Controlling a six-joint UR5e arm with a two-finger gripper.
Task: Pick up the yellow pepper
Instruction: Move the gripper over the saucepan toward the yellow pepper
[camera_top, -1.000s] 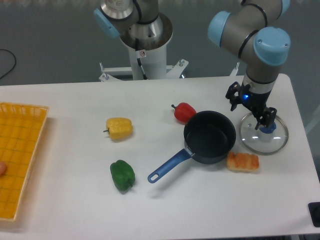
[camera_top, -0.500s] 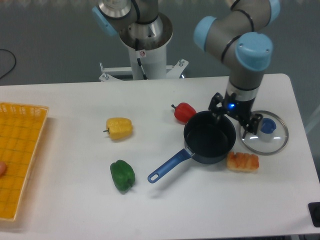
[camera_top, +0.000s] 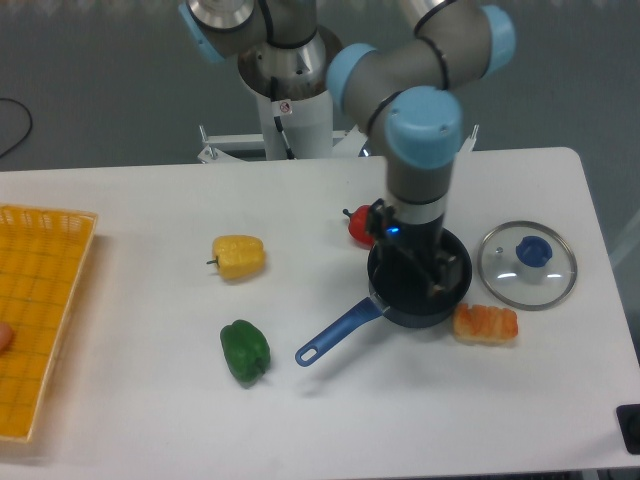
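Observation:
The yellow pepper (camera_top: 239, 257) lies on the white table left of centre, its short dark stem pointing left. My gripper (camera_top: 410, 262) hangs over the dark blue saucepan (camera_top: 418, 296), well to the right of the yellow pepper. Its fingers are spread and hold nothing. The arm partly covers the red pepper (camera_top: 361, 226) behind it.
A green pepper (camera_top: 245, 350) lies in front of the yellow one. The pan's blue handle (camera_top: 337, 329) points to the front left. A glass lid with a blue knob (camera_top: 527, 264) and a bread piece (camera_top: 486, 324) lie to the right. A yellow basket (camera_top: 35, 310) sits at the left edge.
The gripper has moved left from above the glass lid to over the saucepan. Nothing on the table has shifted.

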